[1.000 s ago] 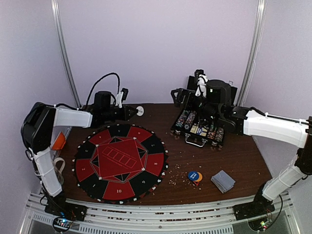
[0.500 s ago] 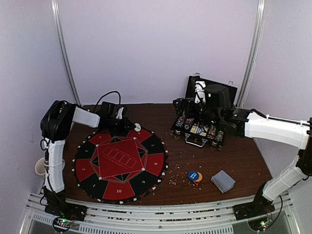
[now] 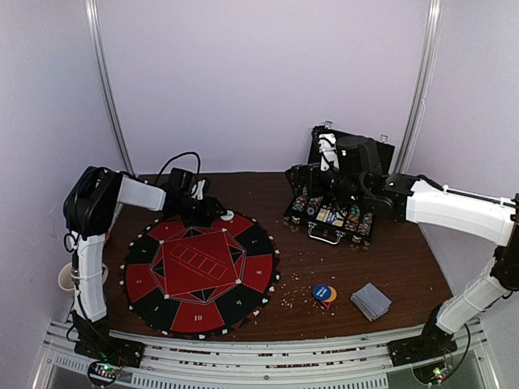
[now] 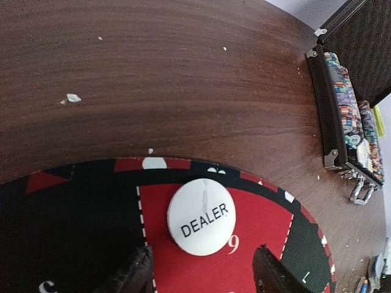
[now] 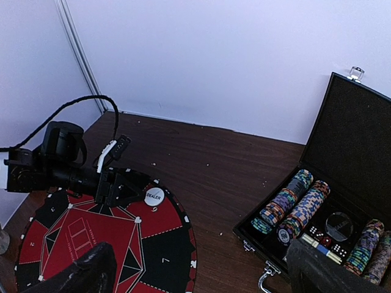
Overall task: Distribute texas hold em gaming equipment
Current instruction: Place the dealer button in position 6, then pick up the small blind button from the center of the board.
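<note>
- Dealer disc (image 4: 201,216): white, smooth, flat and round, so no long axis. It lies flat on the red "9" wedge at the far rim of the red-and-black mat (image 4: 269,238).
- Left gripper (image 4: 203,264): fingers spread, with the disc just ahead and between the tips, not pinched. I judge a straight pull-back clears it.
- Right gripper (image 5: 204,268): spread wide, hovering by the black case (image 5: 351,140) and nearer the striped chip rows (image 5: 287,201).

Open table (image 3: 268,188) runs between the mat (image 3: 199,271) and the chip case (image 3: 331,217), whose upright lid (image 5: 357,146) blocks its rear.
</note>
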Controlling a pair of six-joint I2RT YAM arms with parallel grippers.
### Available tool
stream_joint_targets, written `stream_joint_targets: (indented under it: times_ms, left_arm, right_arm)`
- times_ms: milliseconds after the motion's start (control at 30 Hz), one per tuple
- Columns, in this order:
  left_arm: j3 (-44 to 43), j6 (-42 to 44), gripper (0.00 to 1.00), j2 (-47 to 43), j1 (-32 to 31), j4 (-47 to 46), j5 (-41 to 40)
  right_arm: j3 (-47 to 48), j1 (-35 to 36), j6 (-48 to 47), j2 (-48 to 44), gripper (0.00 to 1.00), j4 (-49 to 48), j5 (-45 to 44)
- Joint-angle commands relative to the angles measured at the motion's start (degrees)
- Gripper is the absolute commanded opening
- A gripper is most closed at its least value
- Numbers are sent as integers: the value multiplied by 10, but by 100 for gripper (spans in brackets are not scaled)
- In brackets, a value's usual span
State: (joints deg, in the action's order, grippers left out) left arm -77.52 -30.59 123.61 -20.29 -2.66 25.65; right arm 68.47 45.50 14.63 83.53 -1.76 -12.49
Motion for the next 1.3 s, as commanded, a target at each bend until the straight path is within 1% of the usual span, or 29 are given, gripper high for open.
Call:
stream_joint_targets:
  times_ms: [0, 67, 167, 233, 333, 367, 433, 533, 633, 700, 733, 767, 867, 1033, 1167, 1267]
  left_arm:
    - [-1, 52, 63, -52, -6, 52, -61]
    - [-1, 73, 69, -78, -12, 72, -85]
    - [19, 81, 72, -119, -18, 75, -118]
    - [38, 85, 73, -150, -22, 64, -123]
    - [61, 104, 73, -192, -42, 51, -115]
    - [64, 112, 74, -206, -52, 51, -115]
    - [65, 124, 74, -226, -77, 59, -109]
    - [48, 124, 73, -234, -132, 88, -100]
    - [17, 133, 73, -212, -201, 124, -72]
    - [1, 134, 73, -190, -244, 132, -27]
    - [-3, 132, 72, -179, -254, 133, -7]
    - [-6, 126, 71, -170, -273, 133, 1]
    - [-15, 102, 63, -142, -309, 133, -21]
    - [-50, 90, 59, -86, -372, 126, -5]
    - [-35, 47, 55, -57, -395, 67, 34]
    - [-10, 16, 54, -52, -399, 30, 32]
  right_arm:
    - [60, 1, -19, 19, 100, 147, 43]
    - [91, 0, -21, 38, 100, 245, 74]
    - [98, -3, -5, 55, 100, 350, 93]
    - [76, -4, 18, 56, 95, 388, 109]
    - [27, -13, 52, 47, 85, 411, 143]
    - [10, -18, 63, 41, 82, 415, 149]
    - [-29, -28, 83, 23, 79, 412, 152]
    - [-100, -48, 103, -4, 72, 389, 188]
    - [-150, -66, 116, -15, 67, 362, 227]
    - [-172, -70, 119, -20, 62, 352, 232]
    - [-182, -71, 120, -23, 60, 345, 233]
    - [-190, -71, 120, -26, 58, 337, 235]
    - [-212, -70, 117, -30, 54, 323, 230]
    - [-260, -70, 120, -46, 49, 272, 264]
    - [-295, -61, 122, -60, 46, 249, 270]
    - [-306, -50, 123, -72, 45, 231, 275]
